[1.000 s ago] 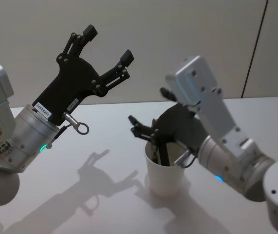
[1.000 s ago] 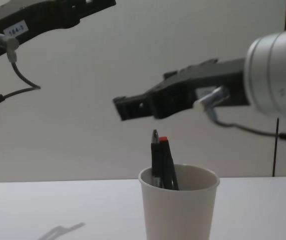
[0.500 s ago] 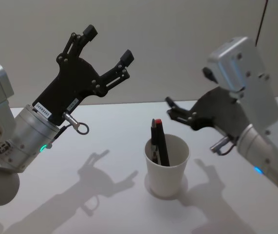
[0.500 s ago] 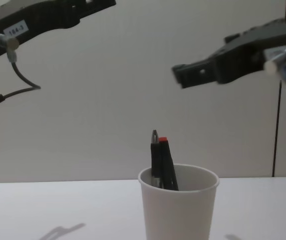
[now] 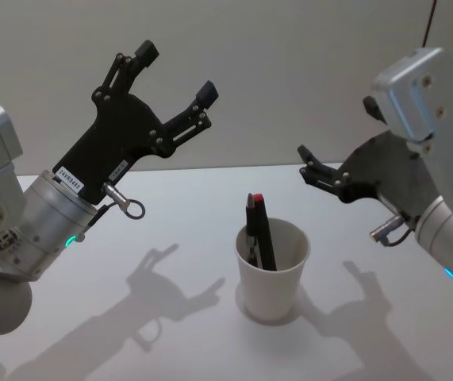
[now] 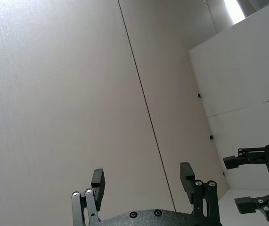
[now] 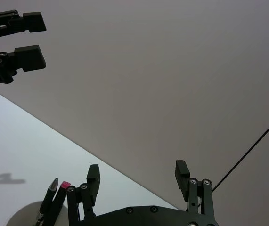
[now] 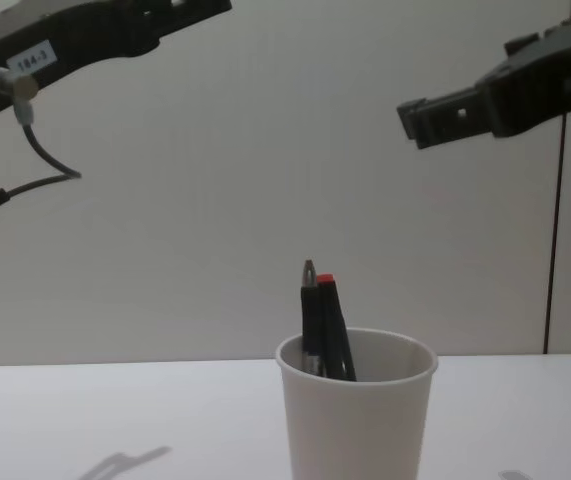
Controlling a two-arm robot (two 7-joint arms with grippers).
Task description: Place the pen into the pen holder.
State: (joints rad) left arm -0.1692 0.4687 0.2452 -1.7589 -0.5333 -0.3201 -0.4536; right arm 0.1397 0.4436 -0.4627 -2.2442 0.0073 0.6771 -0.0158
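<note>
A slim black pen with a red cap stands tilted inside the plain white paper cup with a rolled rim, its top rising above the rim and leaning toward the cup's left wall. A second dark pen with a grey tip stands touching it on the left, also in the cup. The cup rests upright on the plain white table.

Up and to the right of the cup, well clear of the pens, hangs the black right gripper on its silver arm, its fingers spread apart with nothing between them, pointing left toward the cup's side. Up and to the left of the cup, farther off, the black left gripper is raised against the wall, its fingers likewise wide apart and empty.
</note>
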